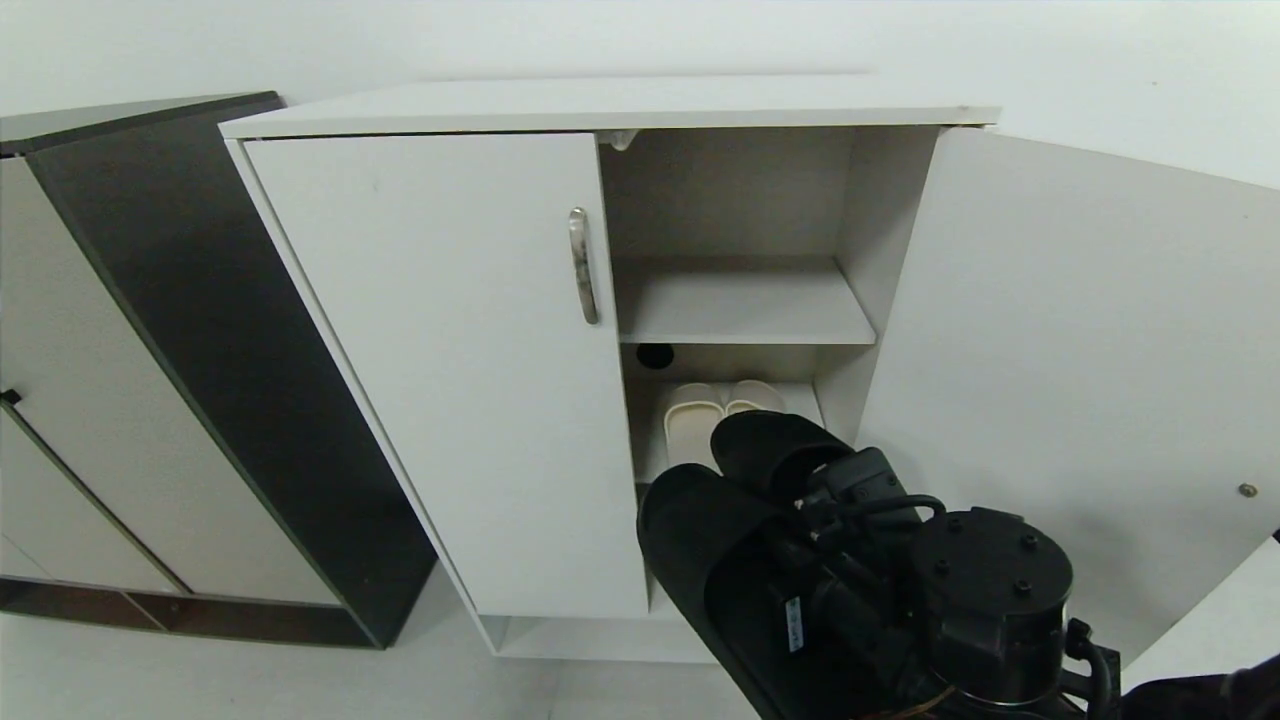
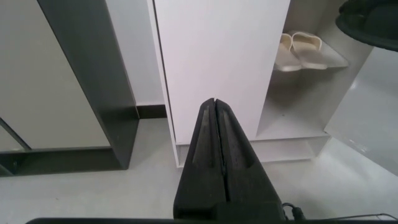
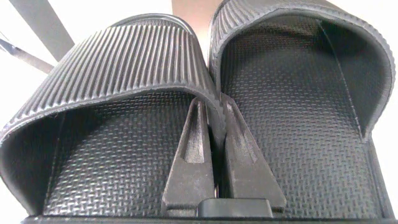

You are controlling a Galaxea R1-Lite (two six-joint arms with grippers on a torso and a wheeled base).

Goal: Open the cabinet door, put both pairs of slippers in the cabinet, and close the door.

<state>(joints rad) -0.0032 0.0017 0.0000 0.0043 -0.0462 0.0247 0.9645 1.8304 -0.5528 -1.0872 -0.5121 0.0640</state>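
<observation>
— Before us, through the head camera, what do we have?

— We face a white cabinet (image 1: 600,105). Its left door (image 1: 440,380) is closed, and its right door (image 1: 1080,380) is swung wide open. A pair of white slippers (image 1: 700,420) sits side by side on the middle shelf (image 1: 645,460). The upper shelf (image 1: 740,300) is bare. Our right gripper (image 1: 800,505) holds a pair of black slippers (image 1: 720,540) in the air, just in front of the opening, toes towards the shelves.

— And the left wrist camera?

— Our left gripper (image 2: 215,102) hangs low before the closed door, jaws together with nothing between them. Beyond it we see the white pair on its shelf and the bare cabinet floor (image 2: 292,124) below.

— And the right wrist camera?

— We look straight into both black slippers. The jaws are clamped on the two inner walls, pinching the pair together.

— So which step are we on?

— We judge one pair is stowed and the second is on its way in. The door is not yet closed.

— What does the next move call for?

— Probably a push forward through the open side, clearing the closed door's edge. Then we set the pair flat on a free shelf without nudging the white ones. The jaws part only once the soles rest.
</observation>
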